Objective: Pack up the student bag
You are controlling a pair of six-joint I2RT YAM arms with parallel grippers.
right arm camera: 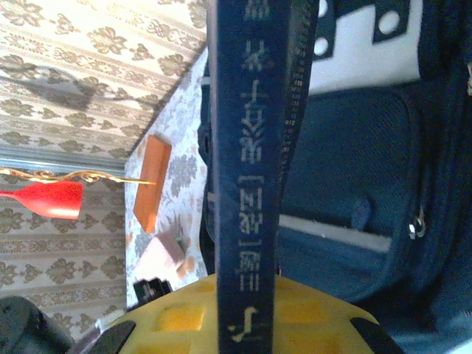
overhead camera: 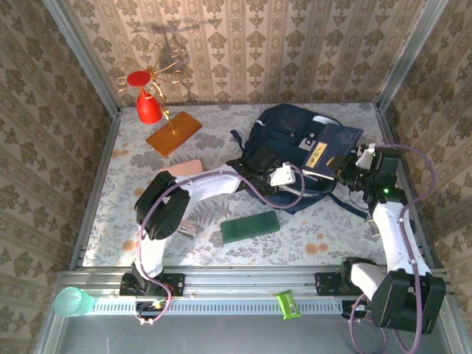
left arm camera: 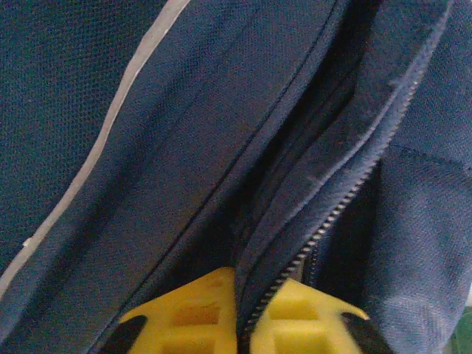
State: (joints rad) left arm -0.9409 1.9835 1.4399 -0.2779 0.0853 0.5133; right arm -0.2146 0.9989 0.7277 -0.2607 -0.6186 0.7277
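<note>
left pincer (left arm camera: 247, 295): yellow fingers (left arm camera: 199, 313) cropped by the bottom edge; student bag (left arm camera: 184, 147) opening beyond the zip (left arm camera: 339, 214) too dark to read. booklet (right arm camera: 247, 147) spine in right pincer runs off the top, lettering blurred (partly readable). small thing (overhead camera: 189, 229) half under left arm (overhead camera: 199, 184), unidentifiable.

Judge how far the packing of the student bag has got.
Done: the student bag is unzipped. In hand: the left gripper pinches its zip edge, while the right gripper grips a navy book over the bag, not yet inside. Left: the green case, pink block and orange slab lie on the table.
</note>
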